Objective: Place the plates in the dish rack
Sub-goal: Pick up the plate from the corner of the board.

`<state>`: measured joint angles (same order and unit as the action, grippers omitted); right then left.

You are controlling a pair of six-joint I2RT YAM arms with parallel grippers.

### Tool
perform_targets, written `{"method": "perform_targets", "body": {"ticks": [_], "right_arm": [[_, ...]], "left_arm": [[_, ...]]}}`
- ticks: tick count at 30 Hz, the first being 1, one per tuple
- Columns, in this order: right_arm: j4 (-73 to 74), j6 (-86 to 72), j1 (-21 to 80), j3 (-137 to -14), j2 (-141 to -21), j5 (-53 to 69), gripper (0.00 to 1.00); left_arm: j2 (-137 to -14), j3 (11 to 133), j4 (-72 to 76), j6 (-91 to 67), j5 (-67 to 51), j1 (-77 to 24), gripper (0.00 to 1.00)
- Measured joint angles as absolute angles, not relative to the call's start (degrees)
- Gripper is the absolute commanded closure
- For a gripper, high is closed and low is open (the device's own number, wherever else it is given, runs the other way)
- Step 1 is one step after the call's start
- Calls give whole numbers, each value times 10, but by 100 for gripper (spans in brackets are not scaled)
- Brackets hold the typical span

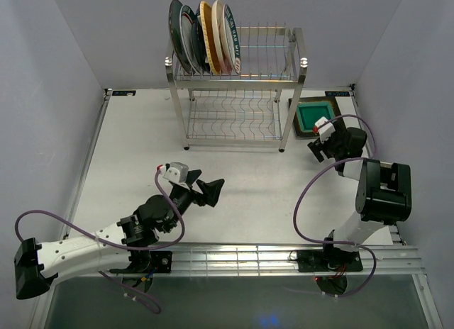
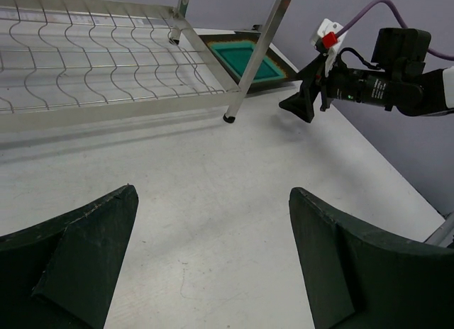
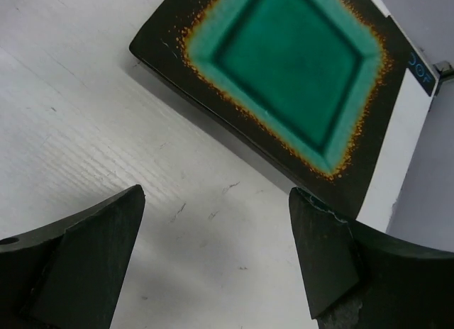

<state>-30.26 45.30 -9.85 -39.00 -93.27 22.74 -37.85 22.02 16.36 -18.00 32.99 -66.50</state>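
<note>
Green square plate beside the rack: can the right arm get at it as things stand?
Probably yes. The right pincer hangs open just short of the green square plate, which lies flat on the table. Nothing sits between them, though the dish rack stands close beside it.

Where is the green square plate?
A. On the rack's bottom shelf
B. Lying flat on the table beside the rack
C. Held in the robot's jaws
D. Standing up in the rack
B: the green square plate lies flat on the table beside the dish rack, with nothing gripping it.
</note>
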Motion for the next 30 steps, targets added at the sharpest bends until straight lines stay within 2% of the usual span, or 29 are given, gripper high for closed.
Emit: {"method": "perform_targets", "body": {"ticks": [4, 12, 22, 24, 30], "right_arm": [[-284, 459, -100, -427, -980, 231, 11], [-284, 454, -101, -465, -987, 219, 7], [-286, 524, -101, -426, -982, 168, 2], [-295, 548, -101, -418, -982, 163, 3], [-456, 678, -101, -322, -995, 168, 9]], "left_arm": [[-402, 220, 163, -180, 330, -665, 2], [-450, 224, 156, -180, 330, -665, 2], [-457, 225, 154, -181, 331, -665, 2], [-459, 225, 154, -181, 332, -665, 2], [-476, 229, 155, -180, 332, -665, 2]]}}
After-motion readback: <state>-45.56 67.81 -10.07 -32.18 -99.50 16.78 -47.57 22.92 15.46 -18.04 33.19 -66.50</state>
